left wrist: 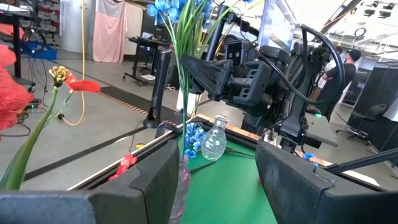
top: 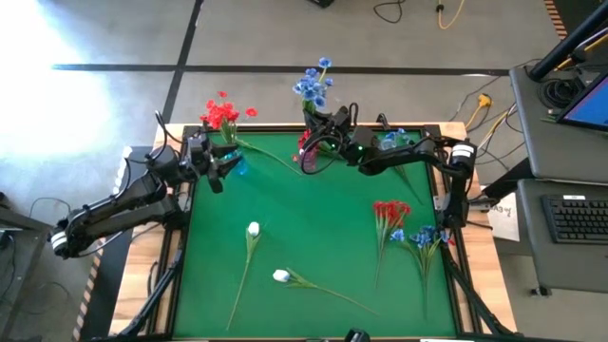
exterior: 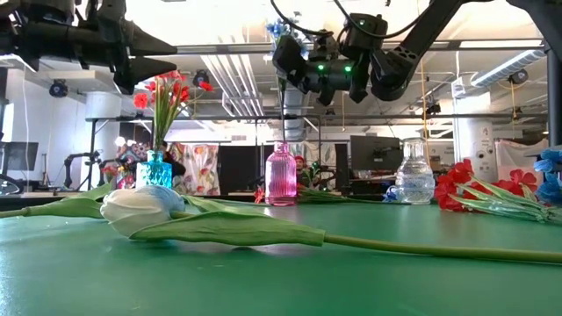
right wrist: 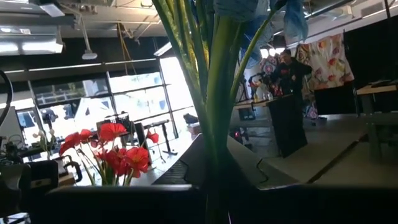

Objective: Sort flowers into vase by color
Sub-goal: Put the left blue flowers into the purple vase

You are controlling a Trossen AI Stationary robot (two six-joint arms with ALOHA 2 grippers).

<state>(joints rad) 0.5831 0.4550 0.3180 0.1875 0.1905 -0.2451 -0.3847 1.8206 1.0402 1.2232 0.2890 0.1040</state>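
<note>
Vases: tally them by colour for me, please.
Blue vase: 1
Pink vase: 1
Clear vase: 1
Total: 3

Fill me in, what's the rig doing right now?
Sorting artificial flowers into vases by colour. The right hand is shut on a bunch of blue flowers, stems over the pink glass vase. The left hand sits by the blue vase that holds red flowers. White tulips, more red and blue stems lie on the green mat. Clear vase is empty.
</note>
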